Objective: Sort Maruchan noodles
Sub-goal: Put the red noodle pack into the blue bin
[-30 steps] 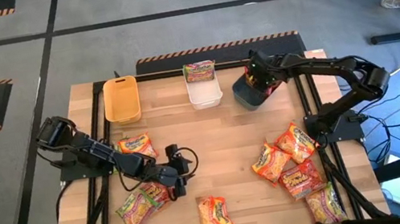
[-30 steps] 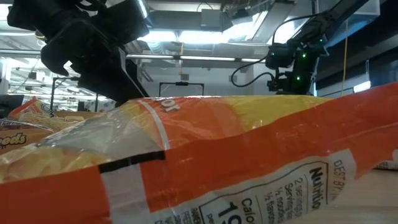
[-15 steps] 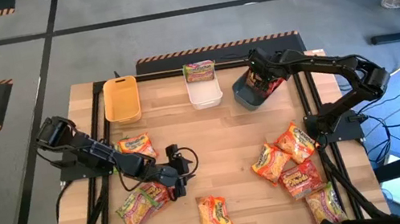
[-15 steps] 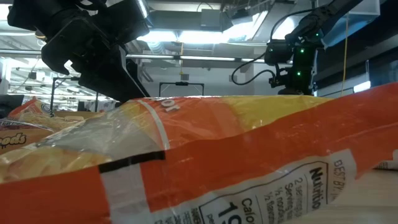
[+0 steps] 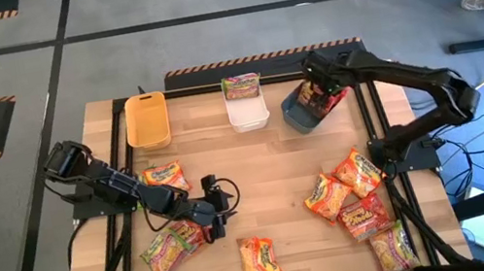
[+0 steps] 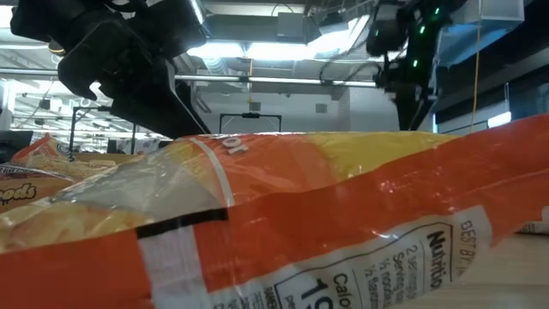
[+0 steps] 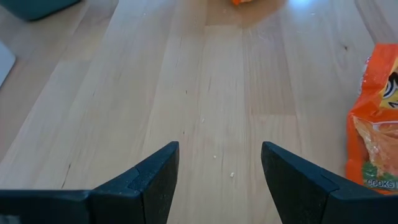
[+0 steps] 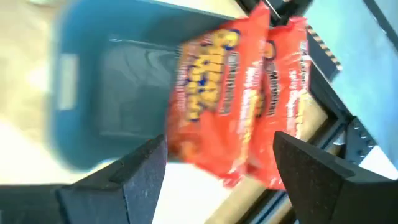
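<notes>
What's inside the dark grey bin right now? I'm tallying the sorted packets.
Red noodle packets lie in the dark grey bin, at least two of them, leaning against its far wall. Anything beneath them is covered.

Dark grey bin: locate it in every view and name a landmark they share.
High: dark grey bin at the table's far edge, under the right end effector.
Low: not visible.
Left wrist: a corner.
Right wrist: bin with red packets.
Landmark: the wooden tabletop.

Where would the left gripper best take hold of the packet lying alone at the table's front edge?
Judging by its pose, come straight down on the lone packet and pinch across its narrower width: it lies flat, apart from others. The open left gripper is close by.
</notes>
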Controlling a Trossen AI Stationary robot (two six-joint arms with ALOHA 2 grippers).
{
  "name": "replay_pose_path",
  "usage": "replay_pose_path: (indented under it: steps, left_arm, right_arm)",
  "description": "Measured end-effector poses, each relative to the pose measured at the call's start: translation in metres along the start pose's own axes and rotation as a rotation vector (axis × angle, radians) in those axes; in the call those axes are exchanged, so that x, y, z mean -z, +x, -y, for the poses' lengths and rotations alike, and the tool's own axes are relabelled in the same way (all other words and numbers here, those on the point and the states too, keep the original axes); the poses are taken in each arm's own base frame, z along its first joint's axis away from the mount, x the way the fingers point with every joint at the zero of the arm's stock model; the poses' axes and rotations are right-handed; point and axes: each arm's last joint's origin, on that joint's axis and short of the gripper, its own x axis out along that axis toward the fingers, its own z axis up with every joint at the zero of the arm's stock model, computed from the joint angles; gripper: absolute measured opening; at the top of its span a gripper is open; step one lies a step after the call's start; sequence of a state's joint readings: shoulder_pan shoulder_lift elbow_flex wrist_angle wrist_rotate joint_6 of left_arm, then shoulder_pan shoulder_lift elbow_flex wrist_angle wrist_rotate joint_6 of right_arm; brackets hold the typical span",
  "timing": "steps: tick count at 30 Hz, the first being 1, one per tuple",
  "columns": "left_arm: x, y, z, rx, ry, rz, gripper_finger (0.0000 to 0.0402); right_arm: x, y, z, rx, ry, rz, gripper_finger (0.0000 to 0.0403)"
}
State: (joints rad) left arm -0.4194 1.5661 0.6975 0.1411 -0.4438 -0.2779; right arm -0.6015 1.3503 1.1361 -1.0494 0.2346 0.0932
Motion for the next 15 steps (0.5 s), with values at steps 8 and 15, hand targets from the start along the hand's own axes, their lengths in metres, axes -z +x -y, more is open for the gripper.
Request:
replay_pose_path:
  steps: [8,15]
  left_arm:
    - [-0.003,0.0,0.001,0.008,-0.014,0.029,0.0223]
    - [-0.004,0.0,0.002,0.017,-0.064,0.035,0.0223]
  right_arm:
    - [0.044,-0.049,-0.058,-0.225,-0.032,0.064,0.0276]
    - [0.099,-0.062,-0.124,-0.423,-0.091,-0.061,0.0276]
